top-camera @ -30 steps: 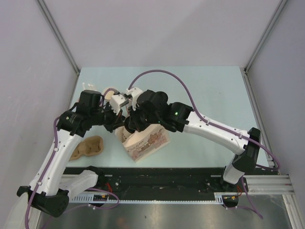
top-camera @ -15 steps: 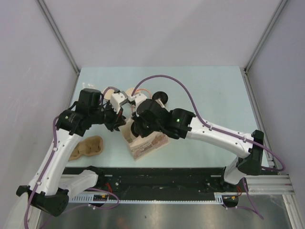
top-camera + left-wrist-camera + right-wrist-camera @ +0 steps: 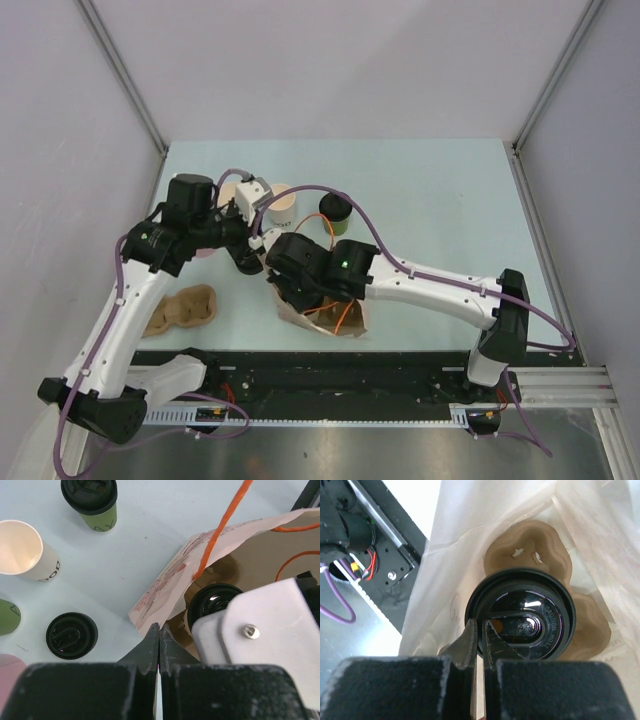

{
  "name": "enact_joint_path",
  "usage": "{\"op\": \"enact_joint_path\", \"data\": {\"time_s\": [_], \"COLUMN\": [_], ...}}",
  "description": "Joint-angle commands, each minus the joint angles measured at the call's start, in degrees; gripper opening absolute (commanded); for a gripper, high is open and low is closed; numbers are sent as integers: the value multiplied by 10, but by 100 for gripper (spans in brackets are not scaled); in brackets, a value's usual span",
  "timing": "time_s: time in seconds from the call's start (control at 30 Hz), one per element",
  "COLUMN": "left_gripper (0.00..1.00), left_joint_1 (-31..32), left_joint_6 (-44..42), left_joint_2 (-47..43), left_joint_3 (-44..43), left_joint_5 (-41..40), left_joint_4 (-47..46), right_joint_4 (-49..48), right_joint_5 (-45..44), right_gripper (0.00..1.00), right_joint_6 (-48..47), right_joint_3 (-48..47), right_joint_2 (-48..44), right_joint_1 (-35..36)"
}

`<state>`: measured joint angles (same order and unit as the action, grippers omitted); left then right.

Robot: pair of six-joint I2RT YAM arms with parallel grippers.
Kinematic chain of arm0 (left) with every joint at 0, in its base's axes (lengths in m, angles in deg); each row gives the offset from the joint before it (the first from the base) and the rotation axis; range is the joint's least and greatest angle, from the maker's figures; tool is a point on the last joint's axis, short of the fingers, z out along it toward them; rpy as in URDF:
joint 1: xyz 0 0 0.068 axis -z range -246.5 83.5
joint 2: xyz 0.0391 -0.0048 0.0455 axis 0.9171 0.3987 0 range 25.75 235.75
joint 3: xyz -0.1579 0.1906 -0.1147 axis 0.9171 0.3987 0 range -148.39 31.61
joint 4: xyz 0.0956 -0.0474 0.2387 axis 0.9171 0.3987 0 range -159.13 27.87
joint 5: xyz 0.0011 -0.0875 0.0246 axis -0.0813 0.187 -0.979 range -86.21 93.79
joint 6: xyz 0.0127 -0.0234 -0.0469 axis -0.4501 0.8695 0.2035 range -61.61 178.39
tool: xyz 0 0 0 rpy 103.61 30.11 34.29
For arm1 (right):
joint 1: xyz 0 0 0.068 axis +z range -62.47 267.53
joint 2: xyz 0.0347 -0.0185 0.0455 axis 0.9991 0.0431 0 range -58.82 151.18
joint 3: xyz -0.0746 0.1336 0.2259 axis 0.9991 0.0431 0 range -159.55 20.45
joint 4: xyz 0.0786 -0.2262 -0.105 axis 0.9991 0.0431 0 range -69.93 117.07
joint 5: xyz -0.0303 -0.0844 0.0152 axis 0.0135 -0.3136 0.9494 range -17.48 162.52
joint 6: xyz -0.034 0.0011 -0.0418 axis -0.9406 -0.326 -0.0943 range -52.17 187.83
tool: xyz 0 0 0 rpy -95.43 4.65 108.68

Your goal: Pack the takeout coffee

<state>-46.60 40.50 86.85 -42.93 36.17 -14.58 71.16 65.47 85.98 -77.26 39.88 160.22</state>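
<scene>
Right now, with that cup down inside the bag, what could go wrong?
The right gripper seems to pinch only the rim of the lidded cup; pulling away carelessly might lift the lid or tip it in its carrier. The left gripper holds the paper bag by one thin edge; a slip may close the mouth. The orange handle could snag an arm.

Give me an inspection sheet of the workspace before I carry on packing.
Surface: pale blue table, no spills seen.
Job's things: one lidded cup sits in a carrier inside the paper bag; green lidded cup, open white cup and loose lid stand outside.
Clutter: spare carrier on the table; pink cup at the left wrist view's edge.
Grippers: left gripper jaws shut at the bag's rim; right gripper jaws shut over the bagged cup's lid.
Cables: purple cable arcs above the outside cups.
Surroundings: grey walls; metal frame rails, a black beam and wiring around the table.
</scene>
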Motion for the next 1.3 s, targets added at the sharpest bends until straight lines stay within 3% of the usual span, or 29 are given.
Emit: {"op": "enact_joint_path", "data": {"time_s": [0.0,0.23,0.37,0.53,0.83,0.93,0.97,1.27], "left_gripper": [0,0,0,1,1,0,0,0], "left_joint_1": [1,7,8,8,8,8,8,9], "left_joint_6": [17,19,13,5,4,2,2,-5], "left_joint_2": [2,2,0,-2,4,5,6,14], "left_joint_3": [19,33,43,44,33,29,30,38], "left_joint_5": [39,61,63,60,55,49,49,26], "left_joint_4": [-28,-27,-27,-26,-25,-24,-24,-21], "right_joint_4": [-30,-57,-90,-146,-142,-141,-142,-146], "right_joint_5": [48,63,128,186,202,193,191,170], "right_gripper": [0,0,0,0,0,10,18,45], "right_joint_6": [-68,-167,-195,-202,-210,-206,-206,-201], "right_joint_3": [-14,-6,24,95,106,111,111,74], "right_joint_2": [1,26,27,20,31,26,23,-31], "right_joint_1": [-9,-29,-41,-70,-74,-79,-79,-69]}}
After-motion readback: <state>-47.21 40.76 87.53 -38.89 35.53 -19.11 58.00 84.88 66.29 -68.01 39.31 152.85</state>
